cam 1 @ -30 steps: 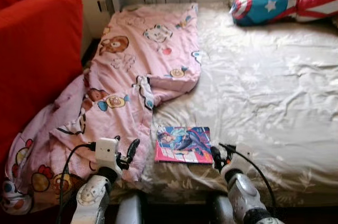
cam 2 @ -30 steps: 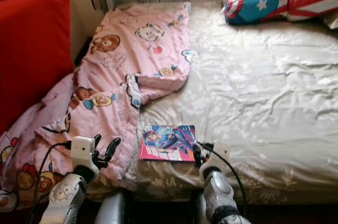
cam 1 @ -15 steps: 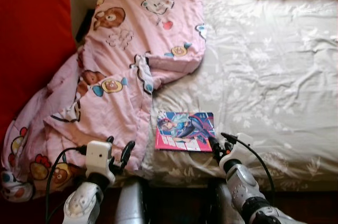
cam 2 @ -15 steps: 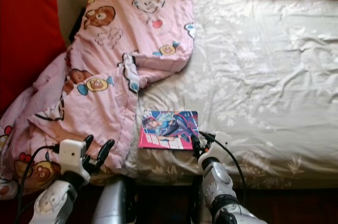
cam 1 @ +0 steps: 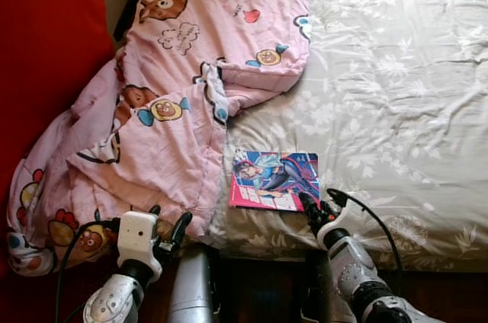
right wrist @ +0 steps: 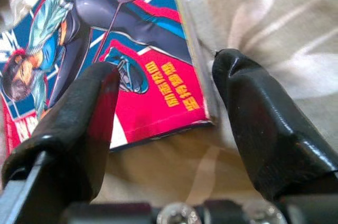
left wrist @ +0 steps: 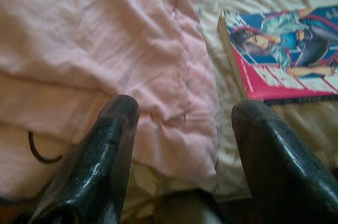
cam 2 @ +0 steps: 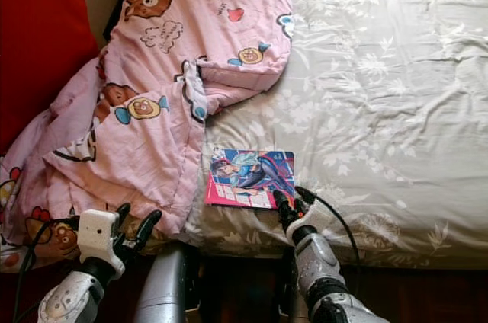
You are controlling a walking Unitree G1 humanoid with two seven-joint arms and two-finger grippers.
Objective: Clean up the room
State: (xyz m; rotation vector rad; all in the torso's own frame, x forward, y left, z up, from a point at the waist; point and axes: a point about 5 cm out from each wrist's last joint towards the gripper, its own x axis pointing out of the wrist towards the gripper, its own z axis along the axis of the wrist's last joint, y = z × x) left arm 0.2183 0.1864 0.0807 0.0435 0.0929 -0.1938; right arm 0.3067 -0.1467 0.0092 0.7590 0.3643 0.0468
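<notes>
A comic book (cam 1: 274,180) with a pink and blue cover lies flat near the front edge of the bed. A pink cartoon-print blanket (cam 1: 175,102) is bunched over the bed's left side and hangs off toward the floor. My right gripper (cam 1: 314,207) is open at the book's near right corner. In the right wrist view that corner (right wrist: 174,102) lies between the two black fingers (right wrist: 74,123). My left gripper (cam 1: 169,218) is open and empty, low in front of the blanket's hanging edge (left wrist: 105,49). The book (left wrist: 280,55) shows off to one side in the left wrist view.
A red sofa (cam 1: 46,49) stands close on the left, against the blanket. The beige flowered sheet (cam 1: 396,94) stretches bare to the right and back. Dark floor (cam 1: 259,292) runs below the bed's front edge, beside my legs.
The camera has tilted down and closer, so the star-printed pillow has left the view. My right gripper has come up to the book's near corner. The left gripper stays by the blanket edge.
</notes>
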